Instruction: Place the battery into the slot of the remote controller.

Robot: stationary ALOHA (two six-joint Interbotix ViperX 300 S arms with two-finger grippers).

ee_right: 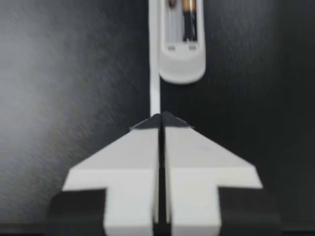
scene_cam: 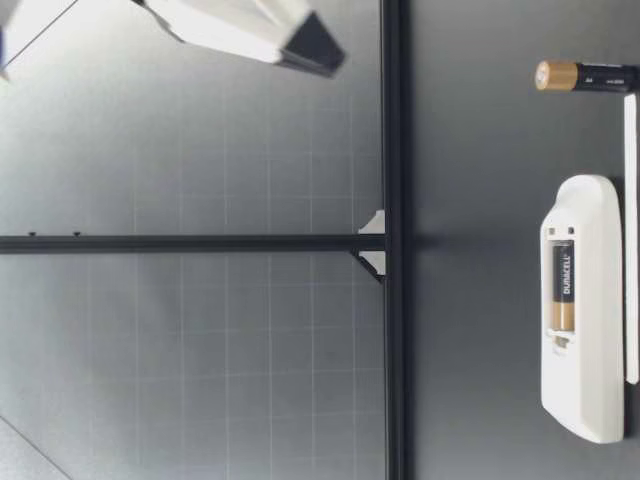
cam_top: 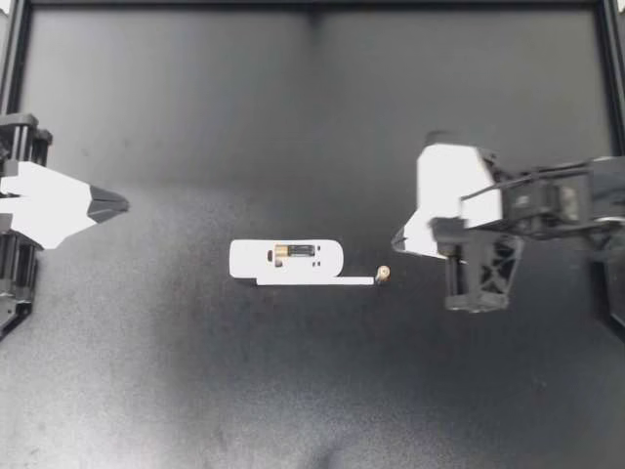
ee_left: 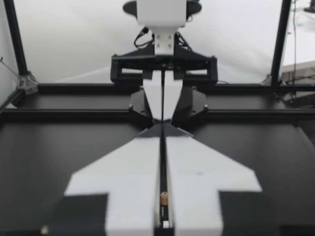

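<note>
Black table (cam_top: 195, 117): remote (cam_top: 332, 259) centred, one battery (cam_top: 293, 252) in its slot, spare battery (cam_top: 383, 275) upright off its 3 o'clock end. Left gripper (cam_top: 122, 203) at 9, right gripper (cam_top: 398, 239) at 3 o'clock, both closed, pointing inward.

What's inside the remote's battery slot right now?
One battery lies in the open slot of the remote controller. A second battery sits outside on the table, past the remote's end. What lies under the seated battery is covered.

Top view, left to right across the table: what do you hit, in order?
left gripper → remote controller → loose battery → right gripper
</note>
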